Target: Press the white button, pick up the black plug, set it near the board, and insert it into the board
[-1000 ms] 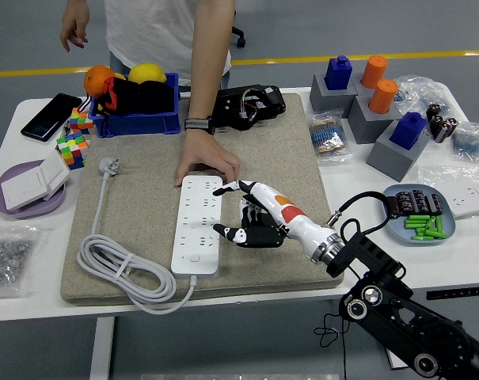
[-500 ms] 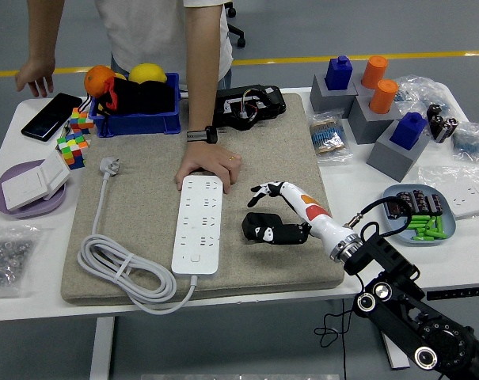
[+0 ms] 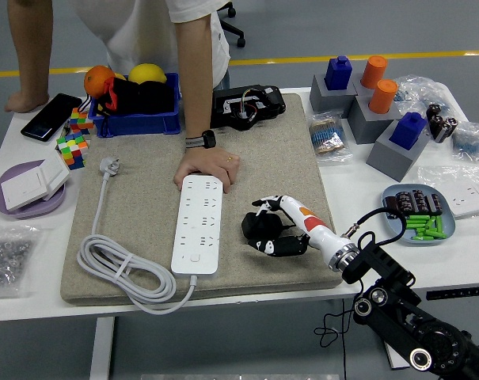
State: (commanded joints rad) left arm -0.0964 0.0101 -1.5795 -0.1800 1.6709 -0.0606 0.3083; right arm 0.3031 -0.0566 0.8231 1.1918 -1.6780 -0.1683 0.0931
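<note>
- Curling round the plug [image 3: 260, 227], your right hand [image 3: 277, 228] has its fingers bent over the black body, which sits on the mat [image 3: 144, 198] just right of the board [image 3: 198, 224]; whether the grip is firm or only closing you cannot tell from this view.
- You are in the pick-up step: the plug looks to be resting on the mat, not lifted, and its prongs are hidden by the fingers.
- The board lies lengthwise on the mat, its cord [image 3: 120, 273] looped at the near left.
- A person's hand [image 3: 206, 166] presses flat on the board's far end, seemingly steadying it.
- Your left hand is out of sight.
- Next, judge the hold secure before you raise the plug, then carry it the short way left over the board.
- You will need the prongs turned downward and lined up with a free socket; keep to the nearer rows, away from the person's hand.
- A loose grasp could let the plug twist as you lift.
</note>
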